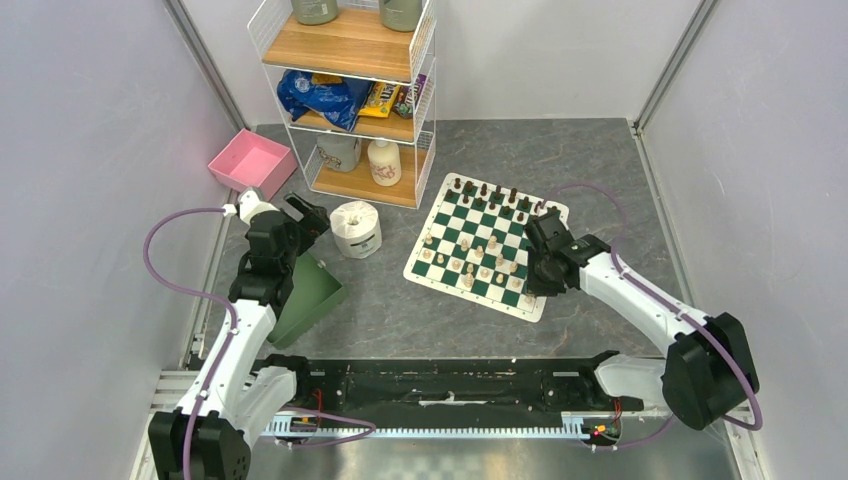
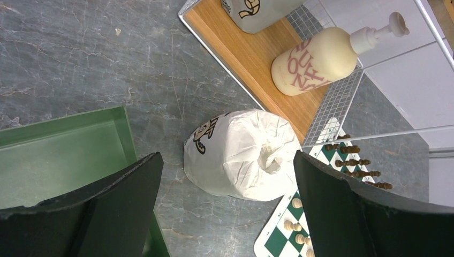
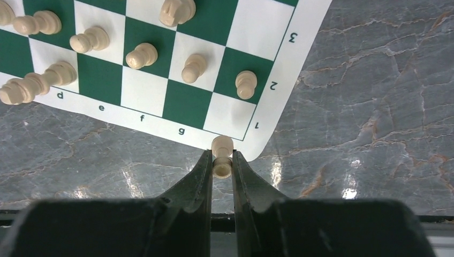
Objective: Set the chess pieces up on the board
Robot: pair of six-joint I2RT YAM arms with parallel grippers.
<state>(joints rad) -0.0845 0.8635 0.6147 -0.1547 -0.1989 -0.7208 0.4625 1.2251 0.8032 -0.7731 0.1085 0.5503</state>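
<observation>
The grey stone table [image 1: 600, 170] carries a wire shelf [image 1: 350, 45] at the far side. The checkered board [image 1: 520, 300] lies angled right of centre. A tilted green bin [image 1: 305, 290] sits by the left arm. The left gripper [image 2: 227, 160] hangs above the table with its fingers spread wide and empty, a wrapped toilet roll [image 1: 356, 229] below it. Dark chess pieces [image 1: 490, 195] line the board's far edge, and cream pieces [image 1: 470, 262] stand scattered nearer. The right gripper [image 3: 222, 163] pinches one cream piece [image 3: 222, 145] over the board's near right corner border.
</observation>
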